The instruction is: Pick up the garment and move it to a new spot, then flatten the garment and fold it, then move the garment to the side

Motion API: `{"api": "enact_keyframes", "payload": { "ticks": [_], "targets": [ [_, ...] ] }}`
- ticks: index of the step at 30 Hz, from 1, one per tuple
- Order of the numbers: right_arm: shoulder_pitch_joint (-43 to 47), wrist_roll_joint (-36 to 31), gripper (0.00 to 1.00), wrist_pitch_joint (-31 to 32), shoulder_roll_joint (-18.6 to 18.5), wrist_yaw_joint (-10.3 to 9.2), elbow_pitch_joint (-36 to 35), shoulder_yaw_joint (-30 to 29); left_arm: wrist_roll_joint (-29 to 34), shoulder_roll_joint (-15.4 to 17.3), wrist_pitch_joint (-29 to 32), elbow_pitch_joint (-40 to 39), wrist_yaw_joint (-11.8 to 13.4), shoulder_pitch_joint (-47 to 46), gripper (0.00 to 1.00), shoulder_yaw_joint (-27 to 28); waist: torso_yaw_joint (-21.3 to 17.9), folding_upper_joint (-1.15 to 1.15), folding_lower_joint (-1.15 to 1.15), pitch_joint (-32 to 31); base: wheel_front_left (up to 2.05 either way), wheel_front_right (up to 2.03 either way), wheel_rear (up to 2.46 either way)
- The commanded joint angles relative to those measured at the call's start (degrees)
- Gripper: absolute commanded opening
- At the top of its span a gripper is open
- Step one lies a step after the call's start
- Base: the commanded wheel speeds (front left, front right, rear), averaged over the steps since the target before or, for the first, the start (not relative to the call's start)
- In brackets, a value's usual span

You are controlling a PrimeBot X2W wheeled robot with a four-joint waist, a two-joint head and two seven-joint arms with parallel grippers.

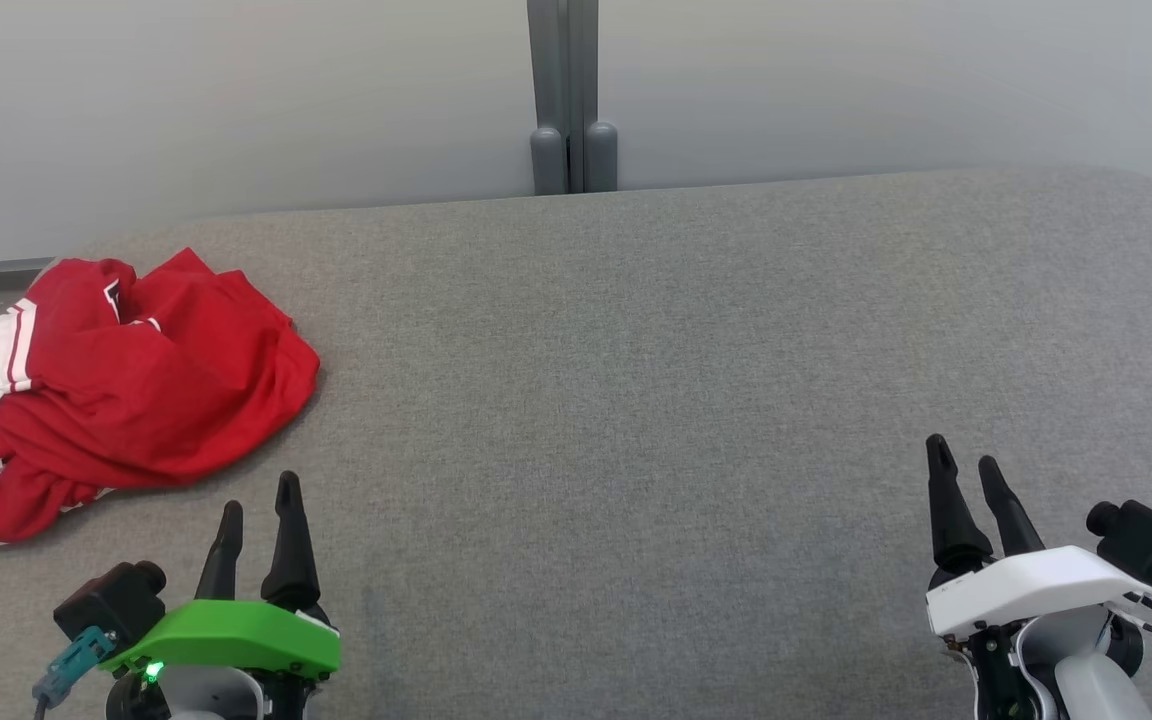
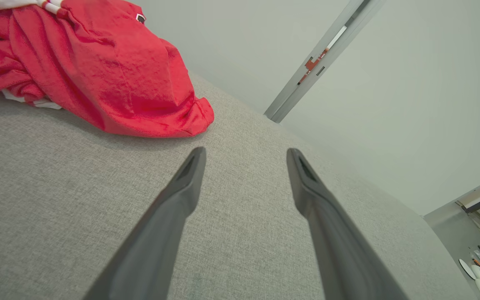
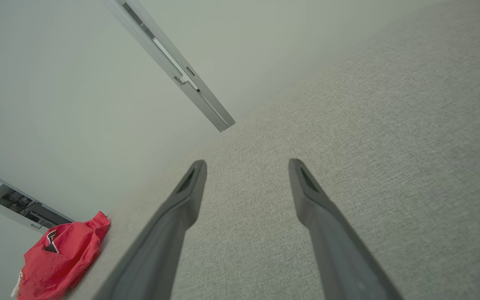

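Biggest thing: the wide grey woven-fabric padded surface (image 1: 636,400), a fine even weave, flat on top w/ rounded far corners. Behind it runs a plain pale matte wall (image 1: 236,100), split at mid by a slim grey upright metal post (image 1: 566,90) w/ two rounded caps at its foot. The task item, a crumpled red garment w/ white sleeve and red-white striped trim (image 1: 126,380), lies in a soft, slightly shiny heap on the far-left part of the surface, by its left edge. It has deep folds and one corner pokes out toward mid-surface. A small dark white-outlined patch shows on it in my left wrist view. My left pincer (image 1: 258,492), under a green cover, has long dark tapering fingers spread apart and grips nothing. It sits near the heap's near-right side, not touching, w/ a short strip of bare weave btwn. My right pincer (image 1: 962,451), under a white cover, is likewise parted w/ nothing held. It sits at lower right, well apart from the garment. Btwn the two pincers and out to the far edge at the wall there's broad open weave. The right edge curves off past my right pincer.
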Motion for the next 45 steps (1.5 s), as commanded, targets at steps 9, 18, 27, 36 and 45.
{"api": "enact_keyframes", "payload": {
  "ticks": [9, 18, 27, 36, 45],
  "targets": [
    [-0.1, -6.12, 1.0, -1.8, -0.41, 0.27, -0.08, 0.36, 6.79, 0.46, -1.75, -0.67, 0.35, -0.15, 1.0, -1.07, 0.01, 0.0, 0.0, 0.01, 0.0, 0.0, 0.0],
    [0.28, -11.12, 1.0, -3.12, -0.45, 0.27, -0.18, 0.22, 11.83, 0.51, -3.04, -0.79, 1.03, 0.1, 1.0, -1.95, 0.26, 0.0, 0.0, 0.14, 0.0, 0.0, 0.0],
    [0.57, -16.61, 1.0, -4.51, -0.49, 0.25, 0.29, 0.81, 16.39, 0.56, -4.45, -0.71, 1.56, 0.41, 1.0, -2.57, 0.47, 0.0, 0.0, -0.1, 0.0, 0.0, 0.0],
    [0.71, -21.33, 1.0, -5.61, -0.53, 0.26, 1.09, 1.31, 19.67, 0.6, -5.52, -0.06, 1.75, 0.39, 1.0, -3.27, 0.61, 0.0, 0.0, -0.61, 0.0, 0.0, 0.0],
    [0.9, -25.76, 1.0, -6.55, -0.56, 0.27, 1.66, 1.73, 22.01, 0.63, -6.47, 0.46, 1.8, 1.01, 1.0, -3.98, 0.75, 0.0, 0.0, -1.28, 0.0, 0.0, 0.0]
  ]
}}
